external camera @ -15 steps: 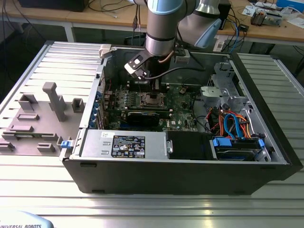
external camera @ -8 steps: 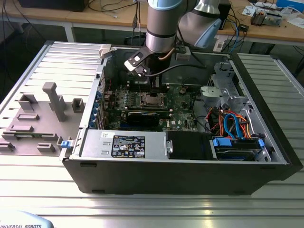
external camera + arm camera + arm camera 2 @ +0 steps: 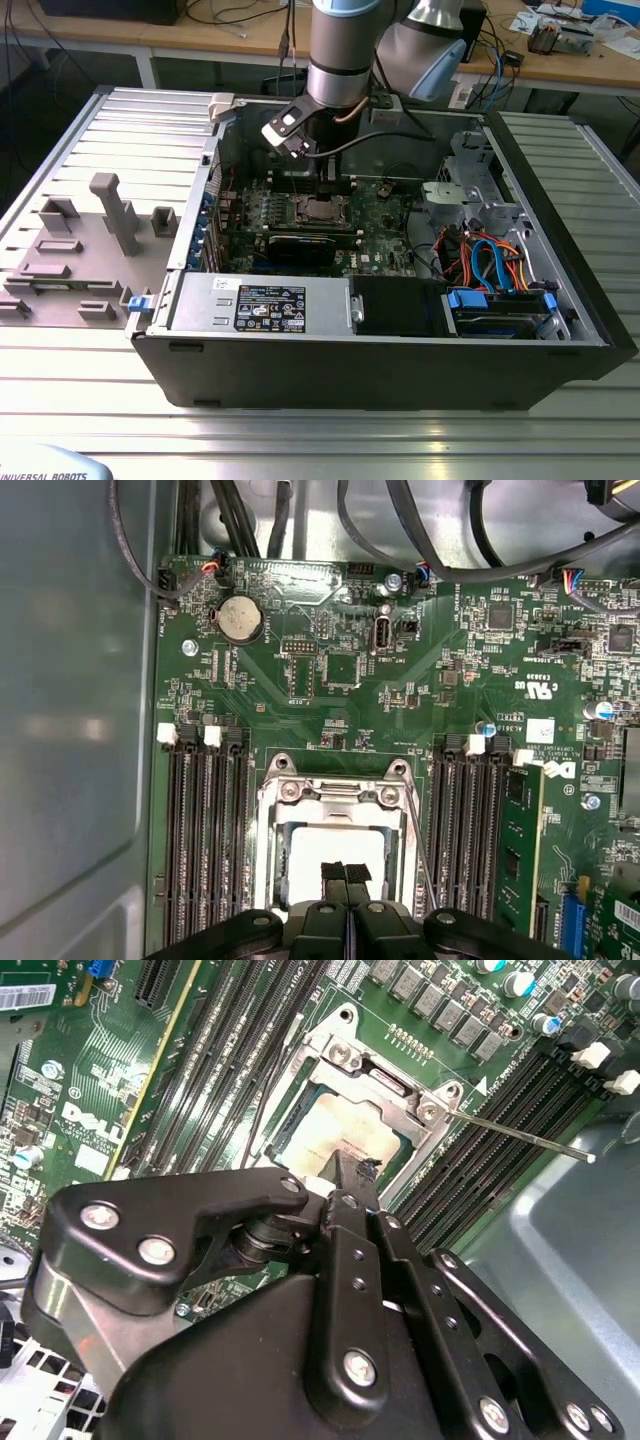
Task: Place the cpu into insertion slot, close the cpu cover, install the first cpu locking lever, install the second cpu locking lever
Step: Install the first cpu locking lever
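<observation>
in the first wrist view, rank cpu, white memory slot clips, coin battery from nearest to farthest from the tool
1. cpu, right at the tool tips.
2. white memory slot clips, flanking the cpu, farther out.
3. coin battery, near the board edge.

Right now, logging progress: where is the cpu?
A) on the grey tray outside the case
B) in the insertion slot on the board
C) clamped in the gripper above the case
B: the cpu lies flat in the insertion slot on the green board, with the gripper over it.
</observation>
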Motion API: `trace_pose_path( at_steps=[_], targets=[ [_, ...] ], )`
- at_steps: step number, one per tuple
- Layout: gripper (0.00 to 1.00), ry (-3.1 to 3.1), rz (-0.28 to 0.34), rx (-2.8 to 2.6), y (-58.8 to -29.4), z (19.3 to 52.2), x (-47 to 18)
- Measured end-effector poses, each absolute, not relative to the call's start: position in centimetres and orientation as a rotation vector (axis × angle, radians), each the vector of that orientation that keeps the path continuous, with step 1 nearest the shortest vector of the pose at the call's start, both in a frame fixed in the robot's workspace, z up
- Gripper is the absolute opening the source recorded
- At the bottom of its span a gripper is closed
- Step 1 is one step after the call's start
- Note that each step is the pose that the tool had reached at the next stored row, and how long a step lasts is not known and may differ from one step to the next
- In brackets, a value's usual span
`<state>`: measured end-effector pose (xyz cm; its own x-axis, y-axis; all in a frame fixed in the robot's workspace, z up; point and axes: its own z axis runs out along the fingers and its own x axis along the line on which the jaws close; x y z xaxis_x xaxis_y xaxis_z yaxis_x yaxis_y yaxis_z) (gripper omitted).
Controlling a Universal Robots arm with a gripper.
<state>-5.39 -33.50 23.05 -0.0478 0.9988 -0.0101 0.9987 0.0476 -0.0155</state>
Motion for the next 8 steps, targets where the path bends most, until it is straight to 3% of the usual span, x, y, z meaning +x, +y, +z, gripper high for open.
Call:
trace_pose_path(
  at_steps=[8],
  targets=[
    [0.11,-2.271,0.029,-2.165,-33.5,23.8,-5.39]
  ],
)
